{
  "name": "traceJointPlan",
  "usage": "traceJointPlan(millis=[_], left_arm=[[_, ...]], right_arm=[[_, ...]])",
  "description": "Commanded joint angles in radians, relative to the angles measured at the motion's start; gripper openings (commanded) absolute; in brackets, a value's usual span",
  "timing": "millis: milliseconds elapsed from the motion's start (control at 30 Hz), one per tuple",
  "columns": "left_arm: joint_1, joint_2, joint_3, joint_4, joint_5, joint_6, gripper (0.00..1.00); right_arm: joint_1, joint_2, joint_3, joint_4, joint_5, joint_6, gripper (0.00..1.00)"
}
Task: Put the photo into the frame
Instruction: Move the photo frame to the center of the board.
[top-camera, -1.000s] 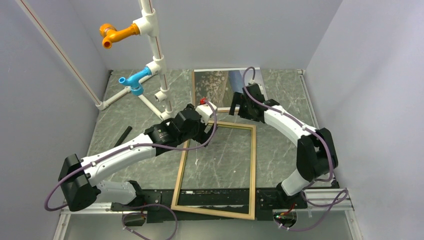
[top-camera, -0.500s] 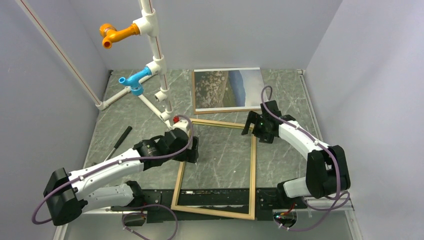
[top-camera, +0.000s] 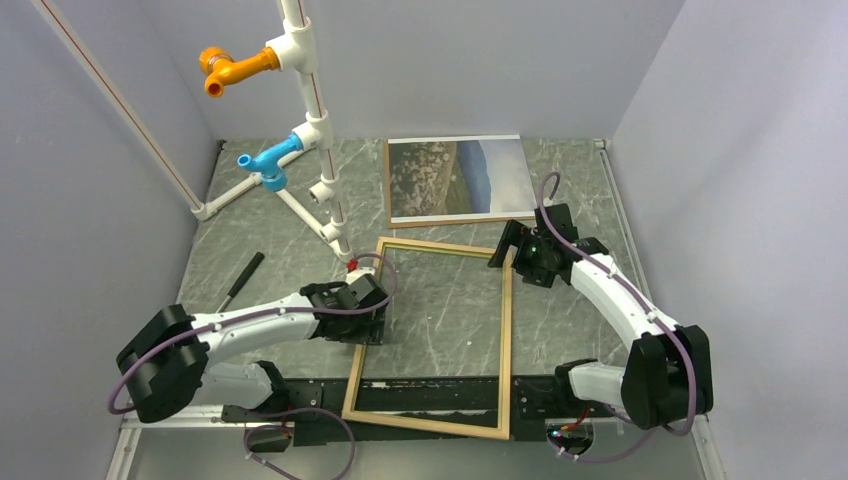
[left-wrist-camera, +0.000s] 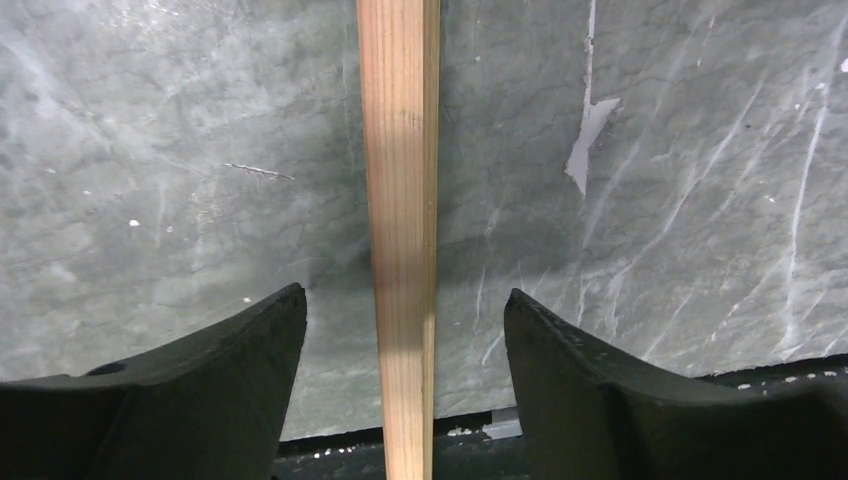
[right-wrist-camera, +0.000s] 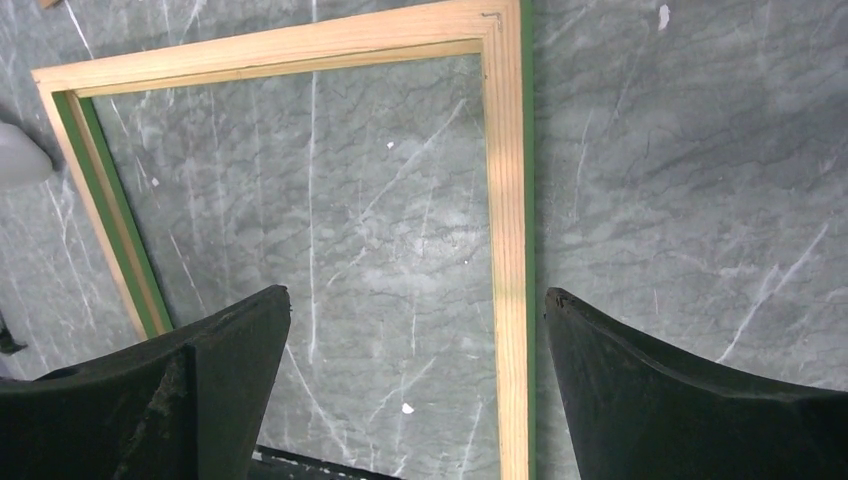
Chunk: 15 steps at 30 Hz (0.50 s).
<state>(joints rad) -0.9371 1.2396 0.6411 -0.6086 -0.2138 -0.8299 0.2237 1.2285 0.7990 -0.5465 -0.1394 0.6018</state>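
The frame (top-camera: 507, 340) lies flat on the table, pale wood face up, with a green outer edge in the right wrist view. The photo (top-camera: 455, 178) lies picture side up at the back of the table, beyond the frame, with no gripper on it. My left gripper (top-camera: 378, 322) straddles the frame's left rail (left-wrist-camera: 400, 200). It is open, with a gap on each side of the wood (left-wrist-camera: 405, 300). My right gripper (top-camera: 510, 255) hovers over the frame's far right corner. It is open, and the right rail (right-wrist-camera: 510, 250) runs close to its right finger (right-wrist-camera: 418, 300).
A white pipe stand (top-camera: 300, 120) with orange and blue fittings rises at the back left. A black stick-shaped tool (top-camera: 242, 275) lies left of the frame. The frame's near end overlaps the black base bar (top-camera: 440, 395). Grey walls close in on three sides.
Both arms have drawn back from the photo, which now shows whole. The left gripper came down along the frame's left rail; the right settled over its far right corner.
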Motion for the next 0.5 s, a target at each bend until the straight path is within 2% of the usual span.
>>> traceJointPlan(millis=[0,133,300,467], left_arm=[[0.007,0.03,-0.007,0.071,0.049,0.005,0.71],[0.016,0.05,-0.022,0.085,0.062,0.004,0.54],[0.036,0.032,-0.058,0.102,0.074,-0.011,0.19],[0.055,-0.025,-0.093,0.096,0.062,-0.037,0.02]], right_arm=[[-0.006,-0.039,0.011,-0.038,0.005,-0.007,1.0],[-0.008,-0.062,0.01,-0.057,0.009,-0.01,1.0],[-0.008,-0.094,0.008,-0.072,0.019,-0.015,1.0],[-0.007,-0.121,0.005,-0.078,0.024,-0.019,1.0]])
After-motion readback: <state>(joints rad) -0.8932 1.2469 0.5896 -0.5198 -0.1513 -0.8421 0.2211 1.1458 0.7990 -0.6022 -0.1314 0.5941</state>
